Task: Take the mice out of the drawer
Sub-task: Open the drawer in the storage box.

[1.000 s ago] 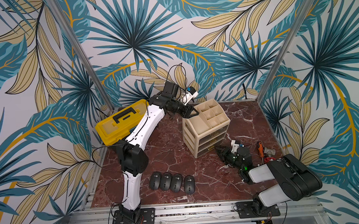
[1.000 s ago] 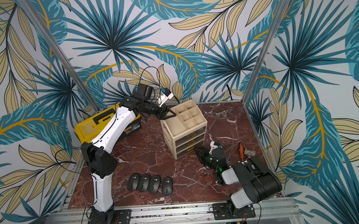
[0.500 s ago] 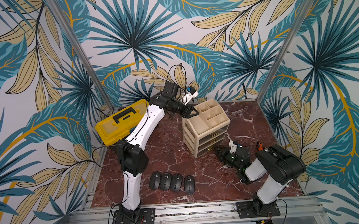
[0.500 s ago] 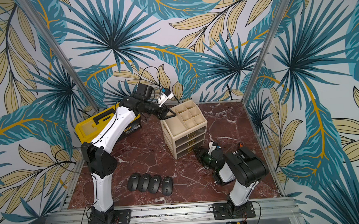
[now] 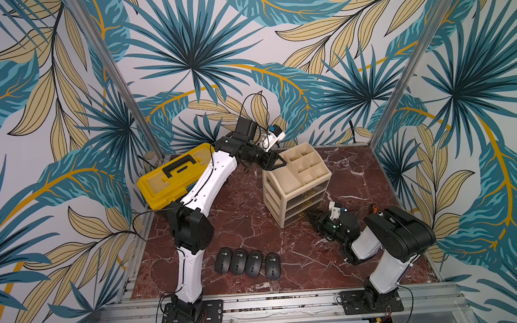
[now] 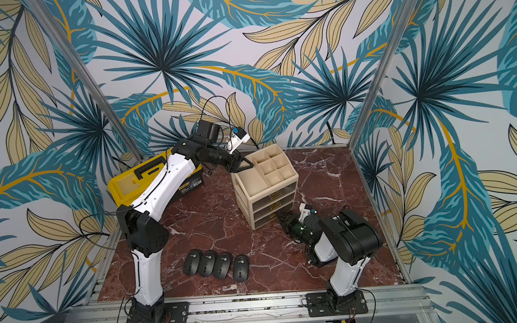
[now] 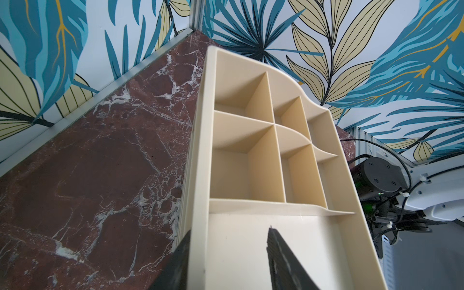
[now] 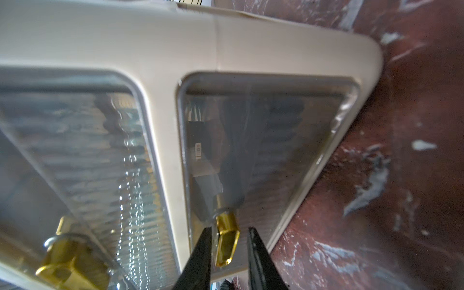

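Several black mice (image 5: 254, 263) (image 6: 222, 264) lie in a row on the marble near the front edge. The beige organiser (image 5: 295, 178) (image 6: 264, 180) stands mid-table with its three drawers pushed in. My right gripper (image 5: 308, 216) (image 6: 278, 216) (image 8: 229, 229) is at the bottom drawer (image 8: 263, 150). It is open, with its fingers on either side of the gold handle (image 8: 226, 241). A dark shape shows dimly behind that ribbed front. My left gripper (image 5: 279, 162) (image 6: 248, 164) (image 7: 229, 229) is open and straddles the organiser's top rim (image 7: 200, 150), one finger outside and one inside.
A yellow toolbox (image 5: 172, 179) (image 6: 147, 181) stands at the back left behind my left arm. An orange-handled tool (image 5: 375, 207) lies by the right wall behind my right arm. Patterned walls close the table on three sides.
My right arm's elbow has swung up from low at the right to upright, while its gripper stays at the bottom drawer and its jaws narrow slightly. The left arm has not moved.
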You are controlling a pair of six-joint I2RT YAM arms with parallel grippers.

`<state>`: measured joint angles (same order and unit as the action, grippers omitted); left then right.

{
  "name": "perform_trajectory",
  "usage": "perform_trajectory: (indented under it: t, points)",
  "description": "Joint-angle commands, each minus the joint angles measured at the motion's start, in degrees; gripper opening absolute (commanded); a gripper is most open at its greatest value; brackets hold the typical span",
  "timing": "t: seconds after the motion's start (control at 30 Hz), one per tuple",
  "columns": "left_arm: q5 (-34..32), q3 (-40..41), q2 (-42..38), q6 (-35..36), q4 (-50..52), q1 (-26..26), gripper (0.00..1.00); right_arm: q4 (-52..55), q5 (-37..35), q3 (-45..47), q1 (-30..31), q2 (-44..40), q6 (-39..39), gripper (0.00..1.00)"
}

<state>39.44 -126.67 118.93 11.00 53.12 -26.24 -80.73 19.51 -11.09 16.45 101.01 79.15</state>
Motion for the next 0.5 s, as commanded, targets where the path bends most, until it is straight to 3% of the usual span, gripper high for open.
perform_trajectory:
  t: [0.0, 0.47]
  points:
    - [-1.5, 2.1, -0.6, 1.1, 3.9, -0.2, 0.47, -1.3, 0.7, -0.9, 0.3, 1.0, 0.6, 0.26]
    - [-1.4, 2.8, -0.7, 1.0, 4.0, -0.2, 0.47, -1.3, -0.6, -1.8, 0.9, 3.2, 1.0, 0.21]
